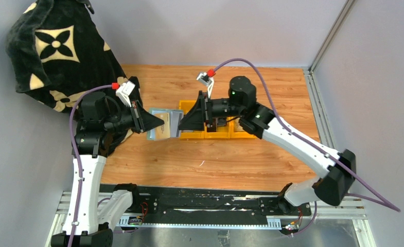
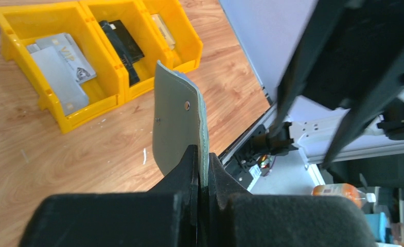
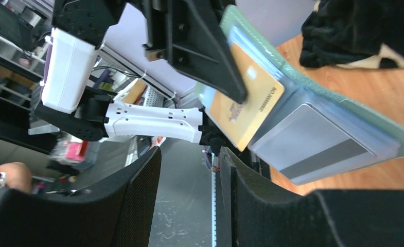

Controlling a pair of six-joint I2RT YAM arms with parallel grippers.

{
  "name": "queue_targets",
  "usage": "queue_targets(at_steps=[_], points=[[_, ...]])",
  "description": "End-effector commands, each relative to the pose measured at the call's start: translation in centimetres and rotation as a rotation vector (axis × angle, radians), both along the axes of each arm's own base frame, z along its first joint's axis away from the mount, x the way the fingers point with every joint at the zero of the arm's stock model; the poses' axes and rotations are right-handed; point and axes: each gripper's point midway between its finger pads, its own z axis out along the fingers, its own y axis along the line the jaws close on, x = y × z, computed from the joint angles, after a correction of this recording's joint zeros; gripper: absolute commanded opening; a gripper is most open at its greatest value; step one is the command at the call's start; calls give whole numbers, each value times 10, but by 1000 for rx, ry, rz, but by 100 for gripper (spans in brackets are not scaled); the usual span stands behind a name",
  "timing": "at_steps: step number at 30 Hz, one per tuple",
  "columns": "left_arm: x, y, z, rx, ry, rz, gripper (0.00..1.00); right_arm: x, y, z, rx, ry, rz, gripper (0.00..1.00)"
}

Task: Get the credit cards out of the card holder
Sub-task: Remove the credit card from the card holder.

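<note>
The sage-green card holder [image 1: 161, 126] hangs open in the air between the two arms. My left gripper [image 2: 203, 172] is shut on its lower edge, the snap flap [image 2: 176, 118] standing up from the fingers. In the right wrist view its clear sleeves show a gold card [image 3: 243, 100] and a grey card with a dark stripe [image 3: 313, 144]. My right gripper [image 3: 189, 154] stands open just short of the holder's free edge, with nothing between its fingers. Two grey credit cards [image 2: 60, 64] lie in the left yellow bin.
A row of three yellow bins [image 2: 68, 121] sits on the wooden table behind the right gripper; the middle one holds a black wallet [image 2: 122, 46]. A black patterned cloth [image 1: 55, 51] is heaped at the back left. Grey walls enclose the table.
</note>
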Motion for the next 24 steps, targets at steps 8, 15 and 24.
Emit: queue_targets(at_steps=[8, 15, 24], points=[[-13, -14, 32, -136, -31, -81, 0, -9, 27, -8, 75, 146, 134, 44], [-20, -18, 42, -169, -42, -113, 0, -13, 27, -19, 52, 159, 165, 43], [-28, -19, 48, -176, -58, -139, 0, -12, 17, -17, 18, 110, 142, 42]])
